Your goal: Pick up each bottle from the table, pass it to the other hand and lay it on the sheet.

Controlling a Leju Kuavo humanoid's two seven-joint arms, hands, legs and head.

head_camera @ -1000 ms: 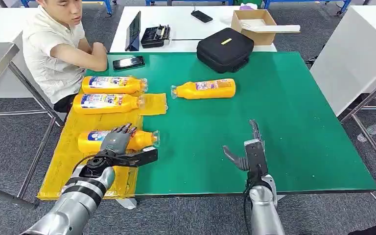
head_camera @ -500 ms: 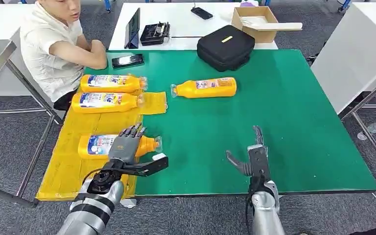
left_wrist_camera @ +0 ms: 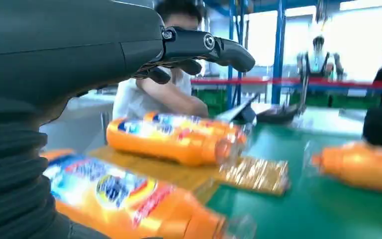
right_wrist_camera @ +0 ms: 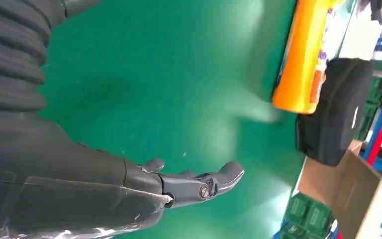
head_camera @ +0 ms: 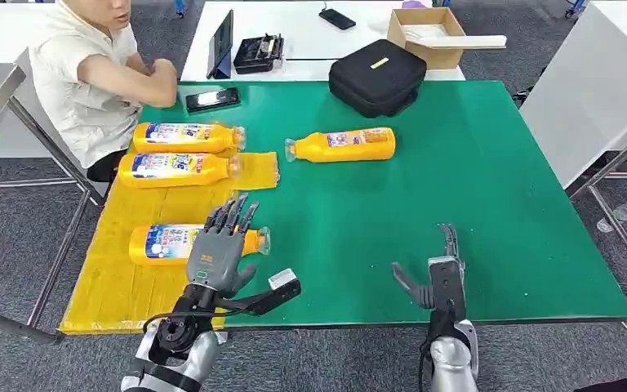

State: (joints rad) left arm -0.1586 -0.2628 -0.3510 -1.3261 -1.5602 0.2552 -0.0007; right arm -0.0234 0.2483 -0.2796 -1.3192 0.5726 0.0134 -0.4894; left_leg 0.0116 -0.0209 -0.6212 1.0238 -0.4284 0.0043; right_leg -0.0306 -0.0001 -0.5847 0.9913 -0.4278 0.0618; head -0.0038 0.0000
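A: While the yellow plastic sheet (head_camera: 122, 245) covers the left end of the green table (head_camera: 473, 180), how many bottles lie on it?

B: Three orange plastic bottles with blue-and-white labels, all on their sides, caps to the right. Far sheet bottle (head_camera: 186, 137) and middle sheet bottle (head_camera: 178, 167) lie close together near the seated person in a pale shirt (head_camera: 82, 82); near sheet bottle (head_camera: 171, 243) lies apart from them, nearer the robot.

A: Item four?

B: Fourth orange bottle (head_camera: 341, 145), on its side on the bare green mat, cap to the left, just in front of the black zipped case (head_camera: 375, 77).

A: Left hand?

B: Left hand (head_camera: 222, 255) raised over the near sheet bottle's cap end, fingers spread and pointing away, thumb stretched out to the right, holding nothing. It does not touch the bottle.

A: Right hand?

B: Right hand (head_camera: 441, 273) at the table's near edge, fingers straight and apart from the thumb, empty, well apart from the fourth bottle.

A: Other entries?

B: Black phone (head_camera: 212, 100) on the mat by the person's arm; brown cardboard box (head_camera: 429, 33) on the white table behind
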